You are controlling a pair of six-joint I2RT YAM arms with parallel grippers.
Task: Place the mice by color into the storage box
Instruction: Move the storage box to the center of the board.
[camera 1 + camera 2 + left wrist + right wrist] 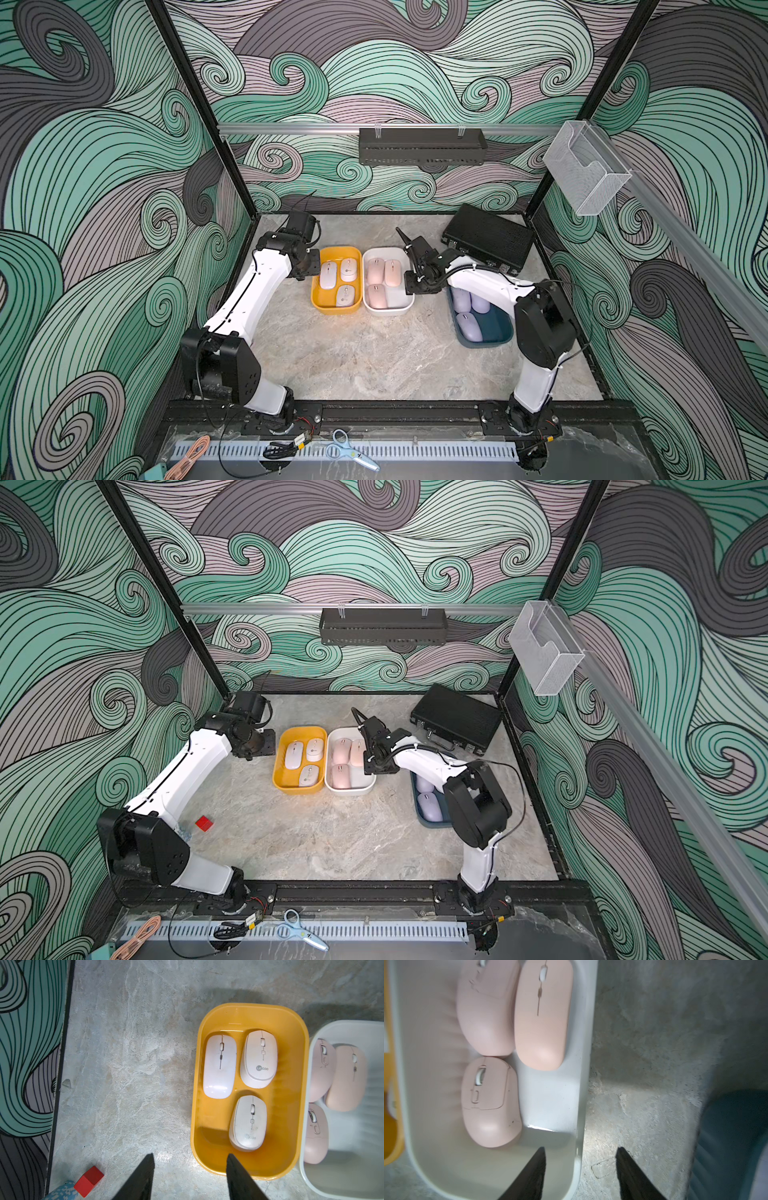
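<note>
Marbled grey tabletop (374,365) carries three storage boxes, and your sorting looks finished. Read the places in a top view, with twelve toward the back wall.

- Three off-white mice (328,275) lie in the yellow box (336,311).
- Three pink mice (392,272) lie in the white box (388,311), which sits against the yellow one at its three o'clock side.
- Three lavender mice (469,326) show in the blue box (494,332), partly behind your right arm. That box stands apart at the white box's four o'clock.

Your left gripper (189,1155) is spread and empty, hovering well above the table beside the yellow box's nine o'clock wall. Your right gripper (581,1149) is likewise parted with nothing between its fingers, astride the white box's three o'clock rim.

What remains, I judge, is a clean withdrawal:

- Lift the right wrist straight up first, so no fingertip hooks a rim and drags a light box.
- Only then swing away, the left arm toward nine and the right toward six.
- Keep the right arm clear of the blue box beneath its forearm.
- Keep it clear too of the black case (488,239) at the white box's two o'clock.
- Leave both hands parted throughout.
</note>
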